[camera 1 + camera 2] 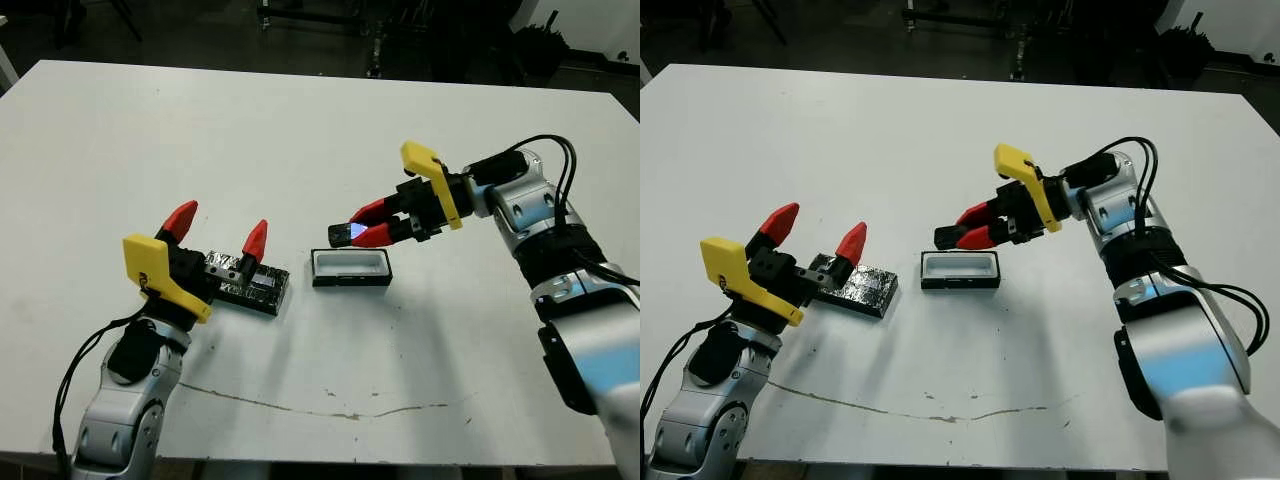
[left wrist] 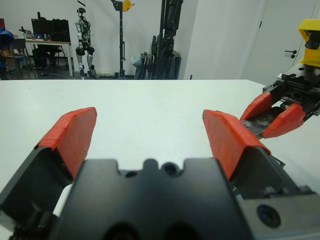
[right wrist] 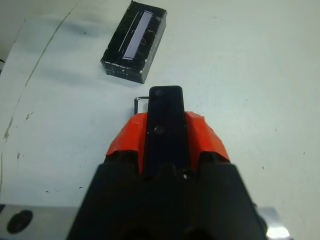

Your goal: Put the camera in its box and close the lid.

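The camera point(image 1: 342, 234), a slim black bar with a glossy tip, sticks out from between the fingers of my right gripper point(image 1: 358, 228), which is shut on it. It hangs just above the far left end of the box point(image 1: 350, 268), a small black tray with a white lining. In the right wrist view the camera point(image 3: 165, 125) lies lengthwise between the red fingers point(image 3: 205, 137). The lid point(image 1: 255, 288), a glossy black slab, lies flat to the left of the box. My left gripper point(image 1: 222, 222) stands open above the lid's left end, holding nothing.
A thin dark crack line point(image 1: 300, 408) runs across the white table point(image 1: 300, 130) near its front edge. Beyond the far edge stand dark equipment frames point(image 2: 167, 37) and a humanoid figure point(image 2: 82, 40).
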Controlling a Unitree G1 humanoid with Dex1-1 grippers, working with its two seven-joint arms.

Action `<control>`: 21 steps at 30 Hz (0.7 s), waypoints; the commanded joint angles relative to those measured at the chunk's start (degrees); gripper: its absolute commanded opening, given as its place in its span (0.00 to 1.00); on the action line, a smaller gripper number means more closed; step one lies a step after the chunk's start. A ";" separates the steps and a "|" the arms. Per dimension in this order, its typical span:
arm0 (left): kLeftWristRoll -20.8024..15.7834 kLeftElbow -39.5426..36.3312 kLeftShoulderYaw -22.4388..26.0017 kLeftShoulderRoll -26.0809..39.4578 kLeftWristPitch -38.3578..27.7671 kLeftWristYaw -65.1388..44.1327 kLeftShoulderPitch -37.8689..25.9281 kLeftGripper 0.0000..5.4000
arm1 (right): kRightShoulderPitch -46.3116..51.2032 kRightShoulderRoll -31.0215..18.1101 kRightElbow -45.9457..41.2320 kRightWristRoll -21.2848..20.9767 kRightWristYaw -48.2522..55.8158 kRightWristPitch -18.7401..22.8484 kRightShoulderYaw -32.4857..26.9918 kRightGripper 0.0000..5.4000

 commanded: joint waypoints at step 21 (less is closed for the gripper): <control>-0.30 0.09 -0.05 0.07 -0.08 -0.51 1.26 1.00 | 2.06 1.88 1.36 -4.01 -1.52 -0.07 2.52 0.31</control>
